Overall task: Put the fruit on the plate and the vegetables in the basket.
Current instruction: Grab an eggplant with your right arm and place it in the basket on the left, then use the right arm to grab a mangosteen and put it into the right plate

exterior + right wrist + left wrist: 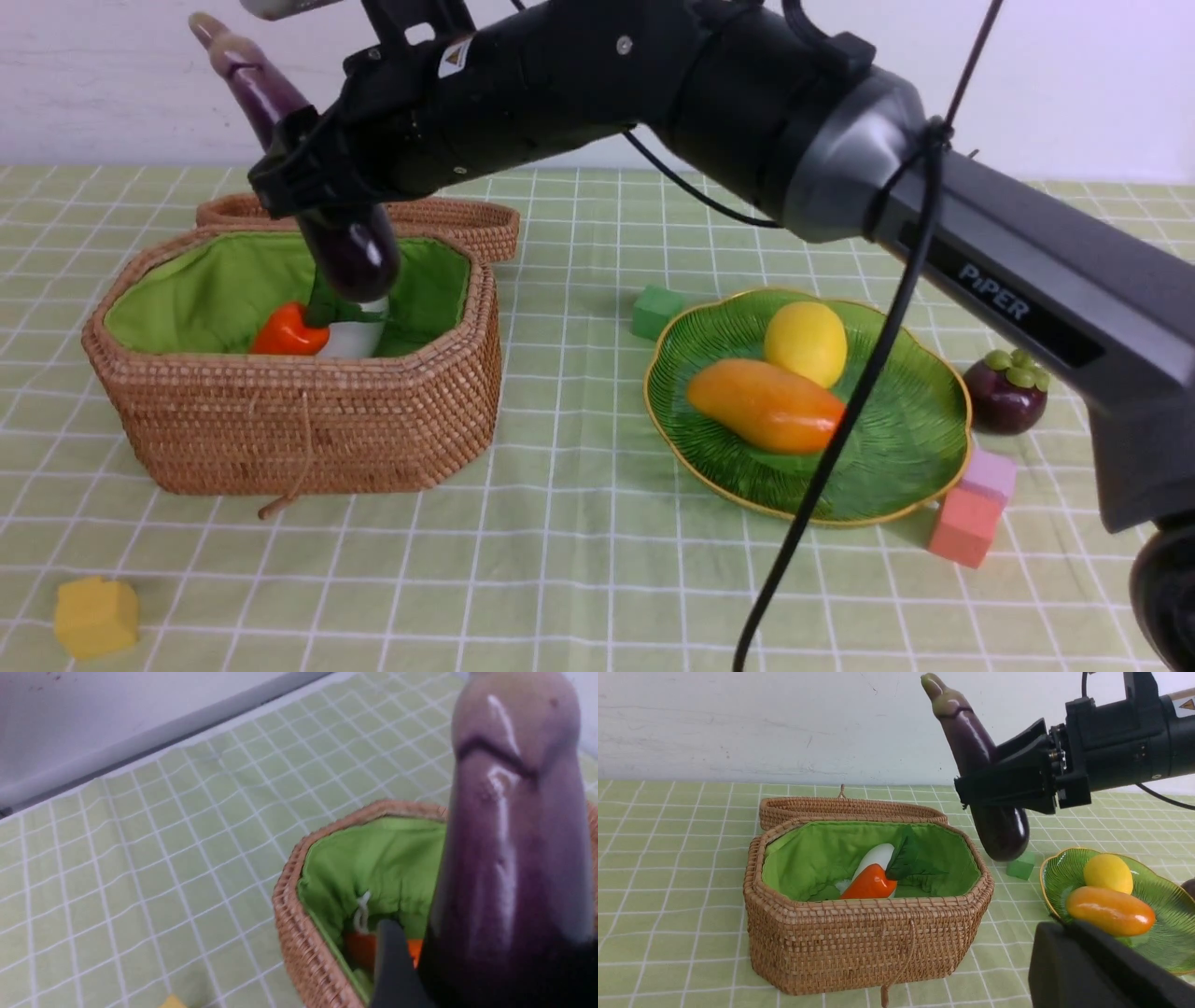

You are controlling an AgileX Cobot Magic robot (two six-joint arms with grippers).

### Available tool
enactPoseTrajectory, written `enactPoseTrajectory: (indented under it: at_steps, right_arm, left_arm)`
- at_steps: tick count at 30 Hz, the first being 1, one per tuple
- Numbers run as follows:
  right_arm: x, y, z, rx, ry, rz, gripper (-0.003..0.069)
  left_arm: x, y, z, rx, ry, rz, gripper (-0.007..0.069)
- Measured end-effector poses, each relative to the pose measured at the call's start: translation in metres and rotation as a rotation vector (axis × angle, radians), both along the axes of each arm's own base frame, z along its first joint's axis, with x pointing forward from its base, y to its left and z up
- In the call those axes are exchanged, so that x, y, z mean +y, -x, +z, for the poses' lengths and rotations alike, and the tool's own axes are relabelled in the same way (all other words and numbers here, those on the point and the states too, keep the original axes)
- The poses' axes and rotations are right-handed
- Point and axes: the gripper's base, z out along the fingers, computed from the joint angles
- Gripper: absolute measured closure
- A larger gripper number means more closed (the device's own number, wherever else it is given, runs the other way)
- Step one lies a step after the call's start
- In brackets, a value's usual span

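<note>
surface (pixel 579 523): pale green cloth, white grid lines.
basket (pixel 308 429): brown woven wicker; lining bright green.
eggplant (pixel 353 257): glossy dark purple, fading to dull grey-green at stem end.
carrot (pixel 288 331): orange.
radish (pixel 353 338): white.
leaf (pixel 327 303): dark green.
plate (pixel 896 448): glossy green, ribbed veins, thin gold rim.
lemon (pixel 806 343): yellow.
mango (pixel 766 406): glossy orange.
mangosteen (pixel 1004 397): dark purple, green cap.
green cube (pixel 657 312); yellow cube (pixel 95 616); salmon cube (pixel 964 525); lilac cube (pixel 990 474).
right arm (pixel 747 84): black, grey further back.
</note>
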Motion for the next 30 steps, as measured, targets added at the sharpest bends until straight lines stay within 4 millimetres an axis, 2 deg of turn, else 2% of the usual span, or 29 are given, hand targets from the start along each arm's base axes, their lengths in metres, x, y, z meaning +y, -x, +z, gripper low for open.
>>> enactPoseTrajectory:
  at_steps: [7,12,15,17,19,22,24,26,30]
  right_arm:
    - [0.016,-0.019,-0.026,-0.113,-0.049,-0.066,0.0272]
    - [0.023,-0.026,-0.046,-0.158,-0.017,-0.07,0.027]
    - [0.024,-0.028,-0.051,-0.17,0.006,-0.067,0.0196]
    - [0.024,-0.028,-0.052,-0.18,0.022,-0.063,0.0097]
    - [0.024,-0.028,-0.053,-0.188,0.036,-0.06,0.0029]
    - [0.022,-0.026,-0.052,-0.185,0.072,-0.04,-0.0015]
    - [0.021,-0.023,-0.049,-0.172,0.092,-0.021,-0.0009]
    - [0.016,-0.014,-0.039,-0.137,0.126,0.016,0.003]
    - [-0.013,0.014,0.007,-0.04,0.209,0.062,0.0204]
  left_arm:
    - [0.0,0.0,0.0,-0.001,0.0,0.002,0.0638]
    - [0.0,0.0,0.0,-0.001,-0.001,0.002,0.0638]
    - [0.0,0.0,0.0,-0.001,-0.001,0.002,0.0638]
    - [0.0,0.0,0.0,-0.001,-0.001,0.002,0.0638]
    - [0.0,0.0,0.0,-0.001,-0.001,0.002,0.0638]
    - [0.0,0.0,0.0,-0.001,-0.001,0.002,0.0638]
    - [0.0,0.0,0.0,-0.001,-0.001,0.002,0.0638]
    - [0.0,0.0,0.0,0.001,0.002,0.0,0.0638]
    - [-0.001,0.0,0.0,0.006,0.005,-0.016,0.0638]
